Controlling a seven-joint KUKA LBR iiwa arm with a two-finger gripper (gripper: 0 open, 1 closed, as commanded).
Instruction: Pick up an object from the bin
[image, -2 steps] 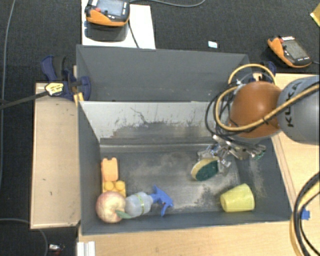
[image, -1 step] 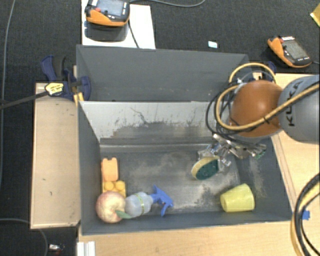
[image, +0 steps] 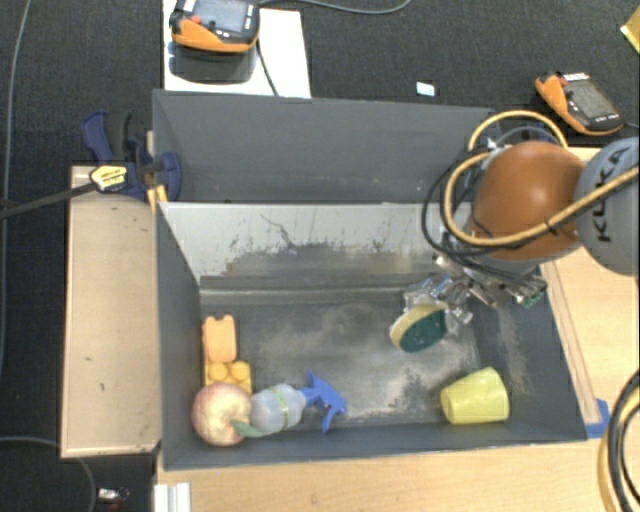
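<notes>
My gripper (image: 437, 305) is at the right side of the bin, just off the back wall. A round disc (image: 421, 329) with a dark green face and a pale yellow rim sits tilted on edge at the fingertips, and the fingers are shut on its upper rim. A yellow cup (image: 476, 397) lies on its side on the bin floor, below and to the right of the disc and apart from it.
Along the bin's front left lie a pale spray bottle with a blue trigger (image: 292, 405), a pinkish apple-like fruit (image: 220, 412) and an orange-and-yellow block (image: 221, 352). The arm's orange dome and cables hang over the bin's right wall.
</notes>
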